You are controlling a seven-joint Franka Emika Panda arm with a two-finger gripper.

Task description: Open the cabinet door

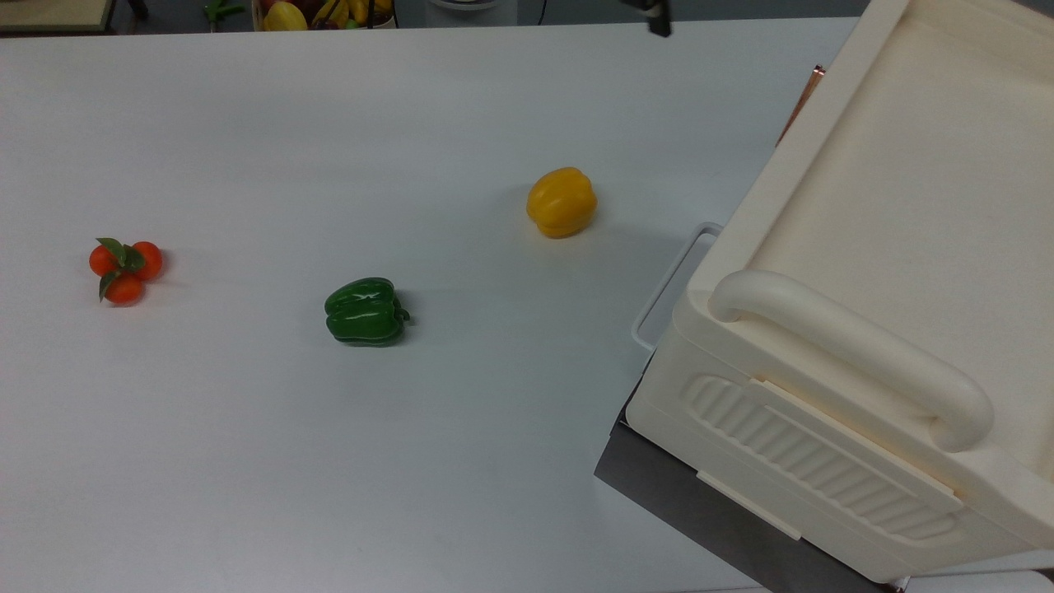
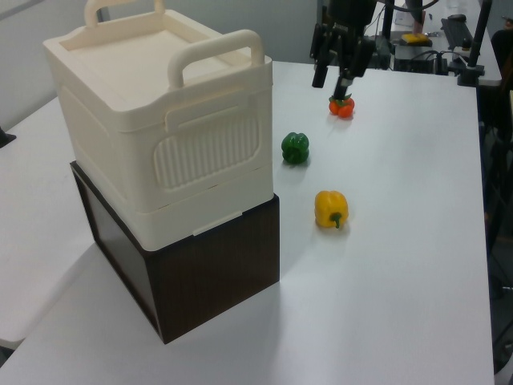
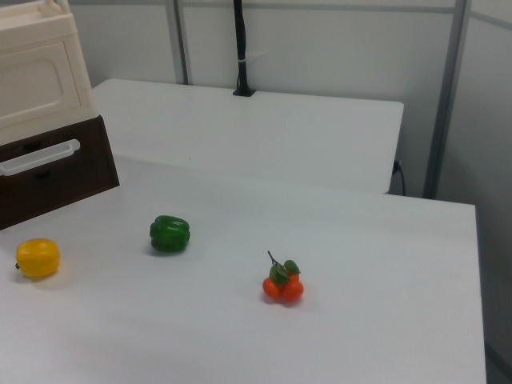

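Left view: end effector (image 2: 335, 74) open above table (image 2: 401, 265).

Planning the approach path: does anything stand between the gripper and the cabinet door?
Nothing visible does. In the left view the gripper hangs above the table's far side near the tomatoes; the cabinet door shows closed in the right view, with the peppers lying low on the table.

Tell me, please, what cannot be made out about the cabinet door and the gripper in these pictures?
- cabinet door: cut off by the right view's left edge, so part of it is missing there.
- Door face in the top view: hidden under the cabinet top; only the white handle sticks out.
- gripper: cut off by the top view's upper edge.
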